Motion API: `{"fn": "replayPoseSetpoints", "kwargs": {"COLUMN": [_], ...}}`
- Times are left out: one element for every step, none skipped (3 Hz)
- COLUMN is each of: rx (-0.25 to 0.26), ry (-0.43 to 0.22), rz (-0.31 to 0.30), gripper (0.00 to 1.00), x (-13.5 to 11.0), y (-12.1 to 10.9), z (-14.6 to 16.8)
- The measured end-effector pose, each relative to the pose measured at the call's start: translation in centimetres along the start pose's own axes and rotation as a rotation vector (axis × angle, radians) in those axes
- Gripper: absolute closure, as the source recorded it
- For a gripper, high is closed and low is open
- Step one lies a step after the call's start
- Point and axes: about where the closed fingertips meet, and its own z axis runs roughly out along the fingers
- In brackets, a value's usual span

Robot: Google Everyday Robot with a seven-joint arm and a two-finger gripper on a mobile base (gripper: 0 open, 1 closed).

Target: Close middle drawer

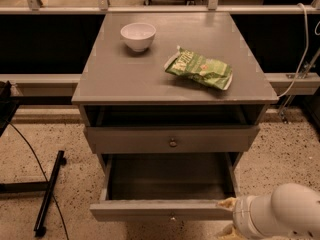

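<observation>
The grey cabinet (175,79) has its middle drawer (160,210) pulled far out, its deep empty box open to view and its small brass knob at the frame's bottom edge. The drawer above it (172,140) stands slightly out, with a dark gap under the top. My gripper (226,218) is at the lower right, at the right end of the middle drawer's front. Its tan fingers (228,203) are spread apart, one at the front's top edge and one below it, holding nothing. The lowest drawer is out of view.
A white bowl (138,35) and a green snack bag (200,69) lie on the cabinet top. A black stand leg and cable (49,191) lie on the speckled floor to the left. A rail with a white cable (300,49) runs behind.
</observation>
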Motion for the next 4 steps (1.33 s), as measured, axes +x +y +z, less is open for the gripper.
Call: {"fn": "replayPoseSetpoints", "kwargs": {"rx": [-0.005, -0.008, -0.006, -0.018], "ry": [-0.060, -0.060, -0.103, -0.129], "rz": [-0.022, -0.030, -0.044, -0.080], "gripper": [0.63, 0.86, 1.00, 1.00], "x": [0.0, 0.0, 0.0, 0.1], "y": [0.8, 0.9, 0.7, 1.8], "z": [1.8, 1.9, 4.0, 8.5]}}
